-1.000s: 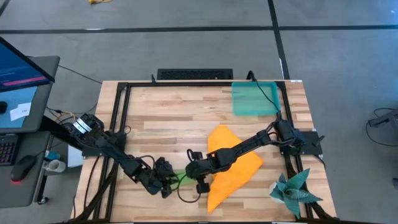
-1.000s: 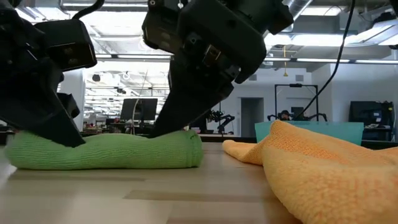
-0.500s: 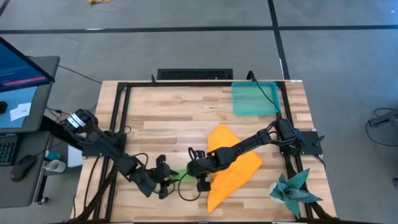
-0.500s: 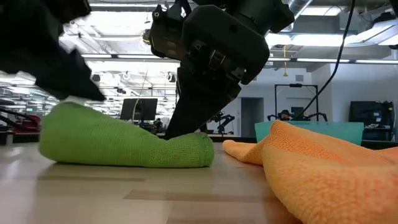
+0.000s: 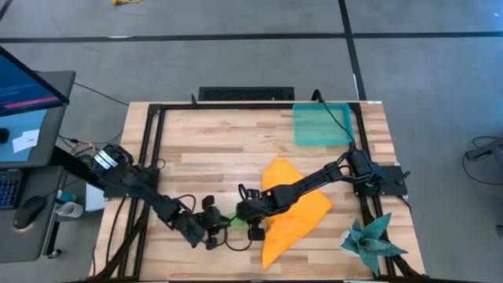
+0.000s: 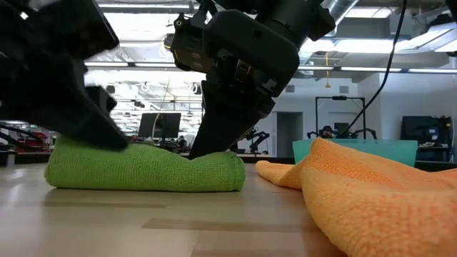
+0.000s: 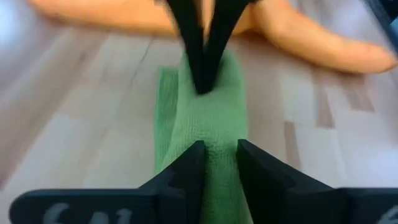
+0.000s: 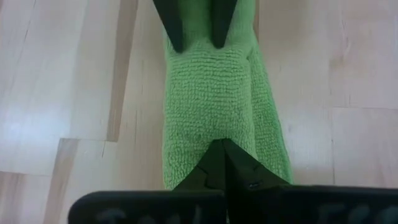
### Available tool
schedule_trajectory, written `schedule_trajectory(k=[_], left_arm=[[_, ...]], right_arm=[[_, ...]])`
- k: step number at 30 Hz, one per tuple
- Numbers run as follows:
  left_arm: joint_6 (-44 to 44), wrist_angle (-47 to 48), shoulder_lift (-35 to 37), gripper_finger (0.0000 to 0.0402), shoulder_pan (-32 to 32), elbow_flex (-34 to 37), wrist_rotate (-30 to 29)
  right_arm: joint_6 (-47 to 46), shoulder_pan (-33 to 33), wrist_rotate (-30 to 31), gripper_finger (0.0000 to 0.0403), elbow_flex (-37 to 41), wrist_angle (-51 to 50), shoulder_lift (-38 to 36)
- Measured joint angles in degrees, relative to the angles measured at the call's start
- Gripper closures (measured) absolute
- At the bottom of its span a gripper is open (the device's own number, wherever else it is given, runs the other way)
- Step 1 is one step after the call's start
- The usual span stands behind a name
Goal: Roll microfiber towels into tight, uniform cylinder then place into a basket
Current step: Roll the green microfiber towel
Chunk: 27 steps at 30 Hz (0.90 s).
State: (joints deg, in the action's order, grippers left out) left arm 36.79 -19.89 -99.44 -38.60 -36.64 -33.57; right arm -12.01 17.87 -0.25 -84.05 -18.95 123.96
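While the green towel (image 6: 146, 168) lies rolled on the counter (image 5: 228, 145), we see both hands, left hand (image 7: 214, 162) and right hand (image 8: 224, 155), pinching its opposite ends.

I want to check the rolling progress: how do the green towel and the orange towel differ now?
The green towel is rolled into a low cylinder; the orange towel lies loose and rumpled. Both pincers meet the green towel; neither holds the orange one. Both rest on the wooden table, outside the basket.
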Motion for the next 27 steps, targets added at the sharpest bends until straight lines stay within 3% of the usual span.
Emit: schedule_trajectory(k=[7,18,27], left_arm=[[7.7,1.0,-0.9,0.0327,0.0,-0.1,4.1],[10.1,3.5,-0.7,0.0329,-0.2,0.1,9.5],[10.3,4.2,-0.8,0.0329,1.5,0.2,12.3]], right_arm=[[0.0,0.0,0.1,0.0393,0.0,0.3,0.0],[-0.1,0.0,0.3,0.0372,0.1,2.0,0.2],[3.1,-0.5,0.3,0.0315,-0.1,1.4,0.0]])
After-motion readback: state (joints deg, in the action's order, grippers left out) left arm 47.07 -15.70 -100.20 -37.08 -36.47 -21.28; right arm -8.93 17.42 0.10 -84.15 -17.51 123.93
